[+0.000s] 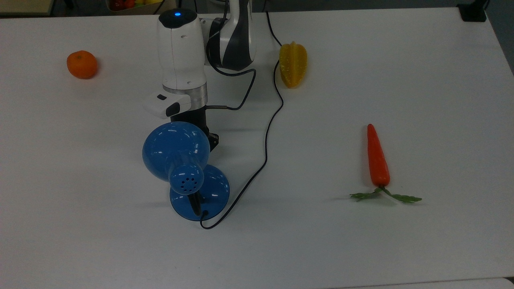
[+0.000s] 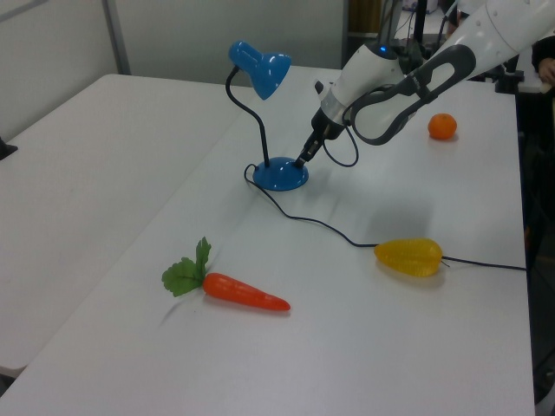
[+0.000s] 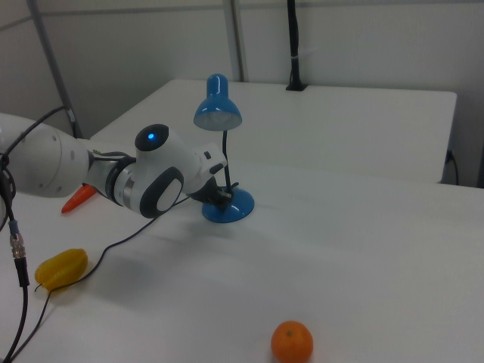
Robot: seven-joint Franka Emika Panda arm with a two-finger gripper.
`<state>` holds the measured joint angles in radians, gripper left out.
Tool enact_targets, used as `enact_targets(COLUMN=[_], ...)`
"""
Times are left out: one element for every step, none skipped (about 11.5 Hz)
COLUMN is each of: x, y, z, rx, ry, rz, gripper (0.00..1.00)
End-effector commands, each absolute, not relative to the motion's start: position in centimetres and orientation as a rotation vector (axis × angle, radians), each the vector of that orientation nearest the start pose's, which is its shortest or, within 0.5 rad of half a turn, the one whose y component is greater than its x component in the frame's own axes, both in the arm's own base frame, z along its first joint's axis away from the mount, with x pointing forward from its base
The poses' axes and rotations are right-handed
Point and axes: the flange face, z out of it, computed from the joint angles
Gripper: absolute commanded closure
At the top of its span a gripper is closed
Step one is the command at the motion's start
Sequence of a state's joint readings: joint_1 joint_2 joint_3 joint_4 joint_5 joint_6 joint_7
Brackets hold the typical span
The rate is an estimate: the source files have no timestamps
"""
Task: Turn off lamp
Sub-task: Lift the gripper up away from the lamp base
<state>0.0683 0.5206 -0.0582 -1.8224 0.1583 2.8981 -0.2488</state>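
Lamp [image 1: 176,156] stands on the white table [image 1: 401,80], shade dark, no glow under it. Tool [image 2: 303,159] tip down at the rim of the lamp base [image 2: 279,176]; finger state: closed. Cord [image 1: 265,136] runs from the base past the yellow starfruit [image 1: 293,64]. Carrot [image 1: 377,158] and orange [image 1: 81,64] lie well apart from the lamp.

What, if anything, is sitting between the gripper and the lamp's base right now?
Nothing visible. In the left view the gripper tip is already at the rim of the lamp base. The carrot, starfruit and orange lie well away.
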Motion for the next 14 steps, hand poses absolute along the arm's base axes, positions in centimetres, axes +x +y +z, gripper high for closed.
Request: enact_targets(x=[69.2, 68.8, 68.6, 68.3, 68.0, 68.0, 67.6, 67.0, 66.6, 66.2, 65.7, 65.2, 64.6, 64.3], y=[0.7, 0.7, 0.7, 0.7, 0.8, 0.8, 0.9, 1.0, 1.0, 1.2, 1.3, 1.4, 1.4, 1.2], z=[29.9, 29.8, 29.8, 29.9, 29.9, 30.3, 30.5, 31.2, 32.1, 33.4, 34.6, 35.8, 37.1, 38.1], rx=[-3.026, -3.029, -3.03, -3.03, -3.031, -3.028, -3.028, -3.028, -3.033, -3.037, -3.037, -3.036, -3.035, -3.034], ry=[-0.23, -0.229, -0.231, -0.23, -0.232, -0.226, -0.23, -0.233, -0.238, -0.257, -0.267, -0.266, -0.268, -0.256], rz=[-0.86, -0.846, -0.837, -0.832, -0.822, -0.831, -0.829, -0.807, -0.725, -0.642, -0.586, -0.515, -0.463, -0.444], gripper=[1.0, 1.0, 1.0, 1.0, 1.0, 1.0, 1.0, 1.0, 1.0, 1.0, 1.0, 0.92, 0.58, 0.12])
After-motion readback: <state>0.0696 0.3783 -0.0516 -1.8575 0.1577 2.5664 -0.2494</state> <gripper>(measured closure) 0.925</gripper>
